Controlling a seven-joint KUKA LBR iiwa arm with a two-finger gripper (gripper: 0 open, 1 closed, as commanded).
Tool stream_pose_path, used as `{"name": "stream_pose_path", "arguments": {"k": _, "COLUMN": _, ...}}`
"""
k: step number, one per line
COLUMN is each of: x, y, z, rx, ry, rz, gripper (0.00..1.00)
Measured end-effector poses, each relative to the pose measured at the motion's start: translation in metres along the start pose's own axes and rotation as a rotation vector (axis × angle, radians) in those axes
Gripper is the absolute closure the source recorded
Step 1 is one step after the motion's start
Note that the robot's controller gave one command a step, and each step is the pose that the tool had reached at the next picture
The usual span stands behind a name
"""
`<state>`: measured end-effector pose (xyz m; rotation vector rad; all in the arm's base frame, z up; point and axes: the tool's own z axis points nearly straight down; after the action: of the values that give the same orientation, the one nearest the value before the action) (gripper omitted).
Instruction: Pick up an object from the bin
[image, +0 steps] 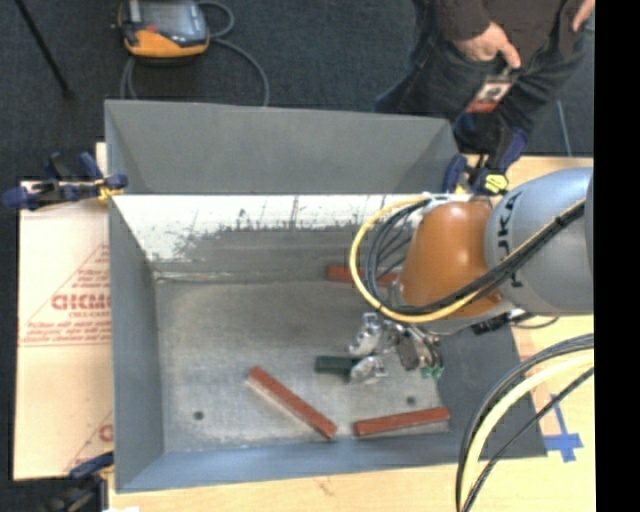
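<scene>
Arm in from right, gripper (368, 358) low beside dark green block (333, 366); grip state unclear.

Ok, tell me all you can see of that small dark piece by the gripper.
The small dark piece is a short, blackish-green strip. It lies flat on the bin floor, right of centre, running roughly left to right. Its right end disappears under the gripper, so contact cannot be judged. Nothing else touches it; the diagonal reddish-brown bar lies apart, nearer the front.
</scene>
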<state>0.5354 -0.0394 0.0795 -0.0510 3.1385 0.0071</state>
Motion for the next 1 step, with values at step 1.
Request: {"name": "stream_pose_path", "arguments": {"k": 1, "x": 0.0, "y": 0.0, "z": 0.0, "rx": 0.0, "ry": 0.0, "rz": 0.0, "gripper": 1.0}}
